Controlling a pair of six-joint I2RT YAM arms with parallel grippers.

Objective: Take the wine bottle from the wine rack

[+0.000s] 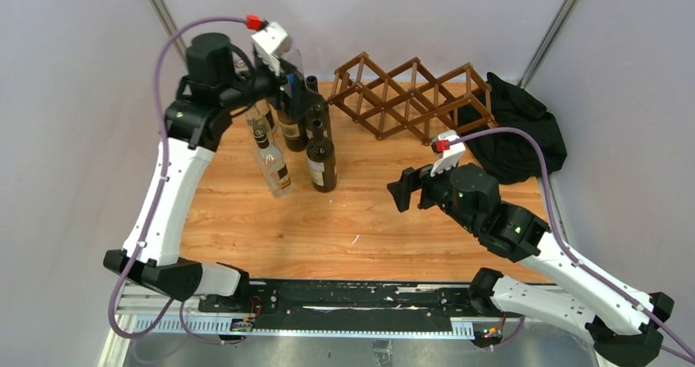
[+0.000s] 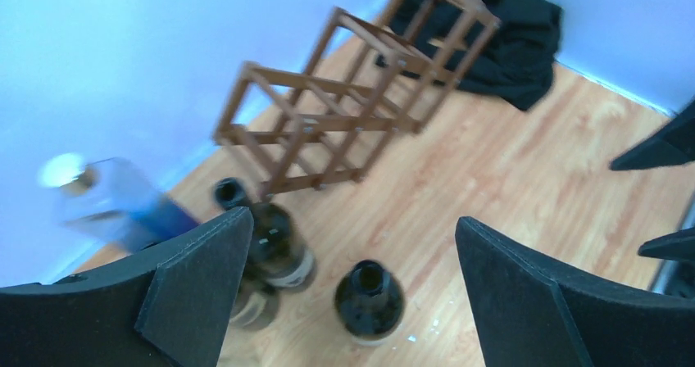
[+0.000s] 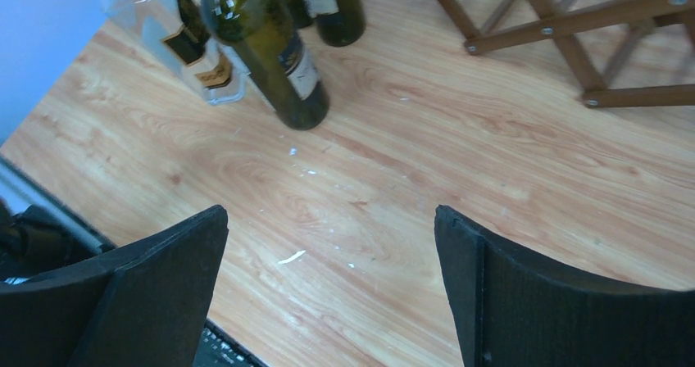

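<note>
The brown wooden wine rack (image 1: 414, 98) stands at the back of the table, and no bottle shows in its openings. Several wine bottles stand upright in a group at the back left: a dark one (image 1: 322, 160), a clear one (image 1: 274, 164), and more dark ones (image 1: 292, 125) behind. My left gripper (image 1: 283, 82) is open and empty, high above this group. In the left wrist view (image 2: 352, 219) a dark bottle mouth (image 2: 369, 300) lies below the fingers, with the rack (image 2: 352, 97) beyond. My right gripper (image 1: 402, 191) is open and empty over bare table, as the right wrist view (image 3: 329, 211) shows.
A black cloth heap (image 1: 520, 129) lies at the back right, behind the rack's right end. A clear bottle with a blue part (image 2: 111, 201) shows blurred left of my left fingers. The rack's near legs (image 3: 574, 31) and the bottles (image 3: 270, 47) show in the right wrist view.
</note>
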